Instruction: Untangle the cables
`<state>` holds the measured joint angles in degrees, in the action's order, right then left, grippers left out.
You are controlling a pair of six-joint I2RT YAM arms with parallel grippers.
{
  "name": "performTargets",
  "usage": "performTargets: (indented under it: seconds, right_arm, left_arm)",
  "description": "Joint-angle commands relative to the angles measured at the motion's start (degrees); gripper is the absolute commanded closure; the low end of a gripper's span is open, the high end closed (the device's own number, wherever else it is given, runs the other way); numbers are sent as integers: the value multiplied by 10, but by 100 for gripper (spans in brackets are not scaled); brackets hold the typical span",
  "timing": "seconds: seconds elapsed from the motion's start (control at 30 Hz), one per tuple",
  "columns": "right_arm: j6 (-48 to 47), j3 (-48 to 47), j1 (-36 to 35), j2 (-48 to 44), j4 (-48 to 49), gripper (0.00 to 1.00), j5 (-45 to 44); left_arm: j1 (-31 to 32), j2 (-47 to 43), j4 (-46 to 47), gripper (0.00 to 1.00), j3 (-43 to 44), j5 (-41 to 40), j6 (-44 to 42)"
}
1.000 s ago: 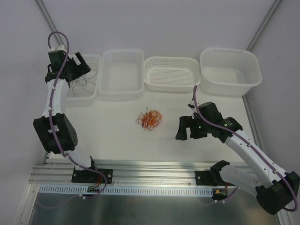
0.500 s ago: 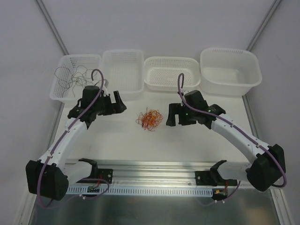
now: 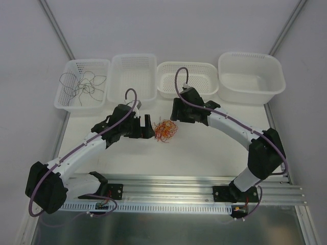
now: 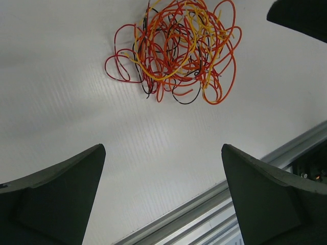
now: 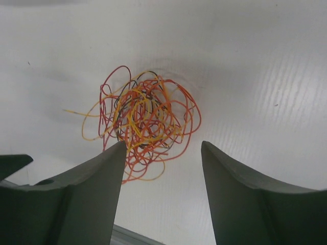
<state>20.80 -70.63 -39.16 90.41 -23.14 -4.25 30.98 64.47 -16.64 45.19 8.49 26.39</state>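
From overhead behind both bases, looking down onto the whole table (image 3: 204, 153). From each wrist, close, facing down. Shared by all three: cable tangle (image 3: 163, 130).

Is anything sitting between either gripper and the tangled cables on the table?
Nothing visible does. Only bare table lies between the left gripper and the cables, and the right gripper faces them unobstructed.

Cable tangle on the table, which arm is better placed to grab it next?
Neither clearly: the cable tangle lies just ahead of the right gripper, whose fingers stand apart. The left gripper, also open, is about as close to it.
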Motion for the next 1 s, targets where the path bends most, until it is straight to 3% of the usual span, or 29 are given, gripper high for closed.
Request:
performTargets:
  seconds: [0.0, 0.47, 0.53, 0.67, 0.7, 0.97]
  right_arm:
    - [40, -45, -12, 34, 22, 37, -37]
    - [69, -66, -42, 117, 26, 63, -50]
    - [71, -63, -49, 111, 20, 69, -56]
    - [46, -62, -63, 82, 6, 95, -80]
    - [39, -65, -69, 76, 0, 97, -83]
    - [-57, -115, -104, -8, -44, 99, -75]
  left_arm:
    - [10, -5, 16, 1, -17, -21, 13]
    - [23, -43, 16, 1, -70, -9, 16]
    - [25, -44, 16, 1, -70, -7, 17]
    - [33, -48, 17, 1, -58, 4, 17]
    - [35, -50, 18, 1, -51, 9, 16]
    - [36, -83, 21, 1, -33, 21, 13]
